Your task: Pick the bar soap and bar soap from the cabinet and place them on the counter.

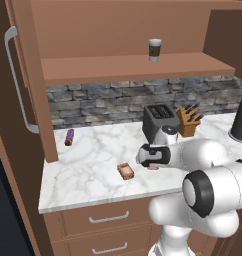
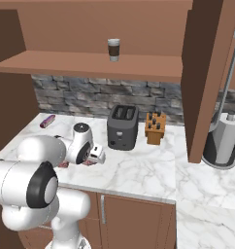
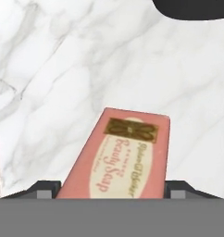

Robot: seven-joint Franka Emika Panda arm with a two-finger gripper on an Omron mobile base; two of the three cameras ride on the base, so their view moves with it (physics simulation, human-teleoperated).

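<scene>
bar soap | pink face | script reads "Beauty Soap" | smaller print illegible

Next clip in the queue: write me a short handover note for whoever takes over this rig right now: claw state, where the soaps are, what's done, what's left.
Claw: low over the counter, fingers either side of a bar soap; whether it grips or has let go cannot be told.
Soaps: that one lies between the fingers above the marble in the hand view; the other bar soap lies flat on the counter, left of the claw and in front of the toaster.
Cabinet: open, the shelf holds a paper cup, no soap seen there.
Done: one bar placed.
Left: confirm the second bar rests on the counter, then withdraw.
</scene>
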